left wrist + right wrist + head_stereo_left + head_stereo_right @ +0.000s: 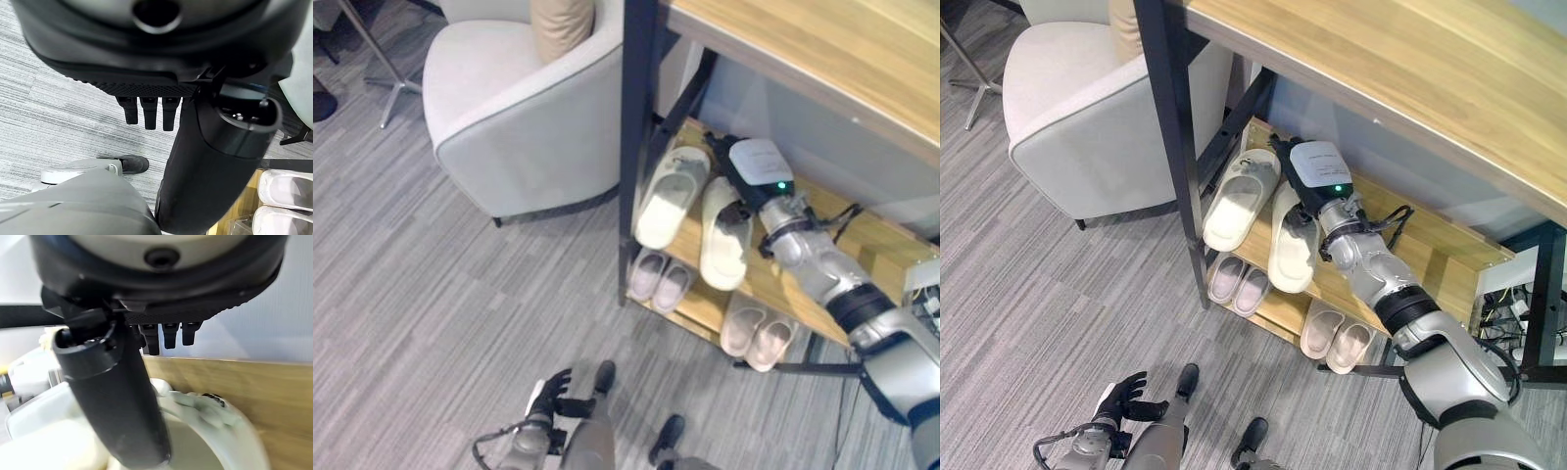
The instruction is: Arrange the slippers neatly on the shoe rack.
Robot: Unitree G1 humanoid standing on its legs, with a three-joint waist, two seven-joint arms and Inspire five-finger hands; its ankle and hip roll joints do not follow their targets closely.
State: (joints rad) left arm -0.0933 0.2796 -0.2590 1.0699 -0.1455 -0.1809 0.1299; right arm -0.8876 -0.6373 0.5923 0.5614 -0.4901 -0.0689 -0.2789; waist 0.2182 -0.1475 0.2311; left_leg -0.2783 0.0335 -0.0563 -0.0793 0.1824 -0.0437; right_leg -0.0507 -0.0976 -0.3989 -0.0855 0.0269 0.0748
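Writing none legible; right hand (1304,162) open over cream slipper (1293,240) on shoe rack (1430,257); left hand (1122,395) open.

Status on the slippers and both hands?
Right hand open over the cream slippers on the shoe rack upper shelf. Left hand idle, low. Nothing blocking.

You see rack (1449,257) shelves of pale matt wood, frame black metal. Slippers (1263,220) smooth cream foam or plastic (can't tell which). Carpet (431,313) grey, ribbed, rough. Armchair (524,117) off-white matt cloth.
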